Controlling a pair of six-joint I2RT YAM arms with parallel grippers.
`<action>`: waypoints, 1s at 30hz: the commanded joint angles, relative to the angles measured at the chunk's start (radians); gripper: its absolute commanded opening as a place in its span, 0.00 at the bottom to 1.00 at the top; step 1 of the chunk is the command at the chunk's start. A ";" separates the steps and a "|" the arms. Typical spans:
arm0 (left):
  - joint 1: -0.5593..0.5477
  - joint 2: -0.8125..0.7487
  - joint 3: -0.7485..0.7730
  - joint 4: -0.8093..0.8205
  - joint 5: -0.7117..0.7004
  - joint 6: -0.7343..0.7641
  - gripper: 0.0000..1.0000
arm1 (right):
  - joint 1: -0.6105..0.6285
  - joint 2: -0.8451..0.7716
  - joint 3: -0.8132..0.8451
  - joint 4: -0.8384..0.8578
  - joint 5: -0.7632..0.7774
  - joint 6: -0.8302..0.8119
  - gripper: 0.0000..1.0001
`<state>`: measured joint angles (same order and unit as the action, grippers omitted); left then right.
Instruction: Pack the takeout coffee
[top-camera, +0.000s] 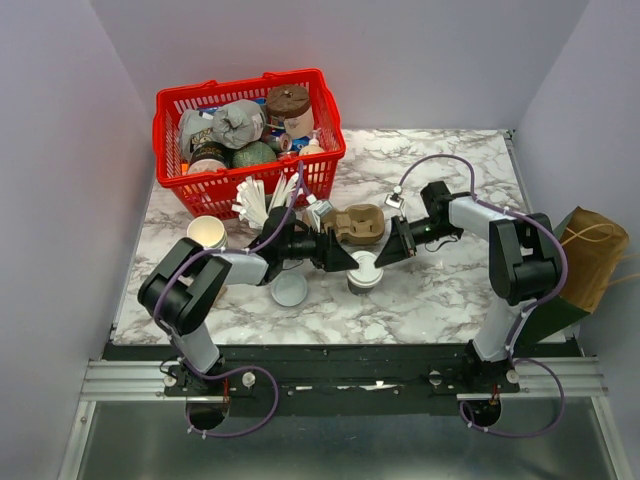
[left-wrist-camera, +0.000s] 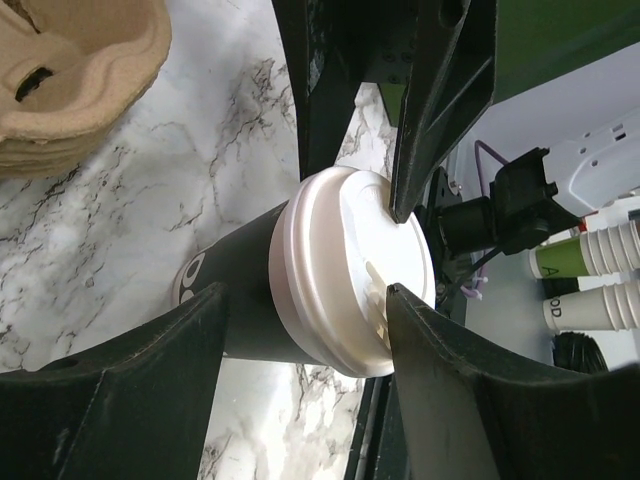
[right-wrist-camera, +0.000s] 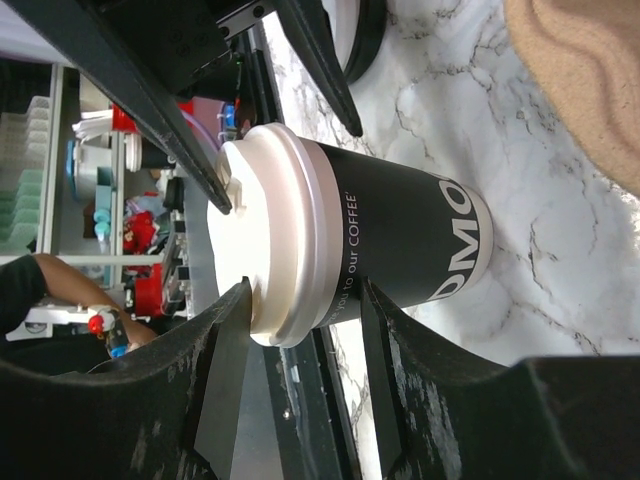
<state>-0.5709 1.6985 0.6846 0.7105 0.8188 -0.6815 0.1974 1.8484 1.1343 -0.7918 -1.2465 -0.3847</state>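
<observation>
The takeout coffee (top-camera: 365, 272) is a black paper cup with a white plastic lid, standing upright at the table's middle. My left gripper (top-camera: 340, 258) reaches it from the left and my right gripper (top-camera: 390, 250) from the right. In the left wrist view the left gripper (left-wrist-camera: 305, 290) is open: one fingertip rests on the lid (left-wrist-camera: 350, 270), the other sits beside the cup wall below the rim. In the right wrist view the right gripper (right-wrist-camera: 305, 285) is open the same way, straddling the lid's edge on the cup (right-wrist-camera: 400, 240).
A moulded cardboard cup carrier (top-camera: 358, 222) lies just behind the cup. A loose flat white lid (top-camera: 290, 290) and an open paper cup (top-camera: 207, 232) sit to the left. A full red basket (top-camera: 250, 140) stands at the back left. A brown paper bag (top-camera: 590, 255) is at the right edge.
</observation>
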 joint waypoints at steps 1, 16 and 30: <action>0.000 0.069 -0.027 -0.029 -0.018 0.053 0.71 | 0.005 0.054 0.002 -0.067 0.010 -0.118 0.54; -0.003 0.176 0.033 -0.134 -0.055 0.051 0.69 | 0.004 0.097 -0.073 0.023 0.008 0.093 0.51; -0.018 0.098 0.128 -0.192 -0.053 0.111 0.78 | 0.004 -0.023 -0.061 0.040 0.053 0.090 0.54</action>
<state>-0.5747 1.7966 0.7837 0.6712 0.8799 -0.6964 0.1749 1.8690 1.0843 -0.7452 -1.2957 -0.2382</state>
